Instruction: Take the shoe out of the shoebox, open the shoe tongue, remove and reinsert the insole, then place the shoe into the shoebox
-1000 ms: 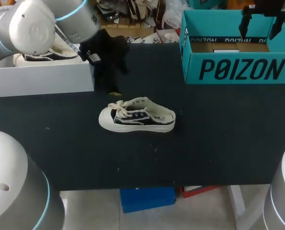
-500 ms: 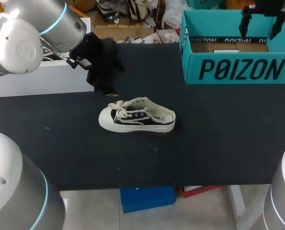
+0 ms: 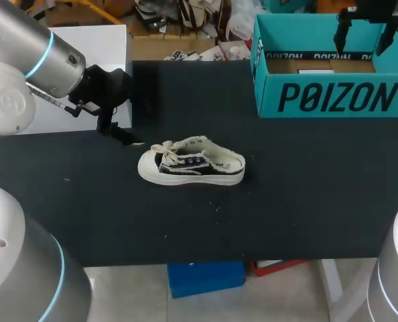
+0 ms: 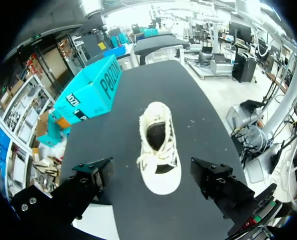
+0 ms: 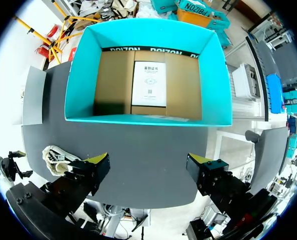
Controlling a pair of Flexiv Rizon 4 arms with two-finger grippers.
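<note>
A small cream shoe [image 3: 192, 164] with a dark side and loose laces lies on its sole mid-table, toe to the left. My left gripper [image 3: 122, 134] hangs open just left of and behind the toe. In the left wrist view the shoe [image 4: 158, 145] lies ahead of the open gripper [image 4: 151, 167], toe nearest, touched by neither finger. The teal shoebox [image 3: 329, 97] stands open at the back right. My right gripper [image 3: 365, 37] is open above it. In the right wrist view the box [image 5: 148, 75] holds only a paper sheet, ahead of the gripper [image 5: 147, 162]; the shoe [image 5: 56, 155] shows beside one finger.
A white box [image 3: 105, 40] stands at the back left, partly behind my left arm. The teal shoebox [image 4: 91, 92] also shows in the left wrist view, beyond the shoe. Dark tabletop [image 3: 306, 194] stretches in front of and to the right of the shoe.
My left arm has swung left and toward the front, and its gripper has come down beside the shoe's toe. The shoe, the shoebox and the right gripper have not moved.
</note>
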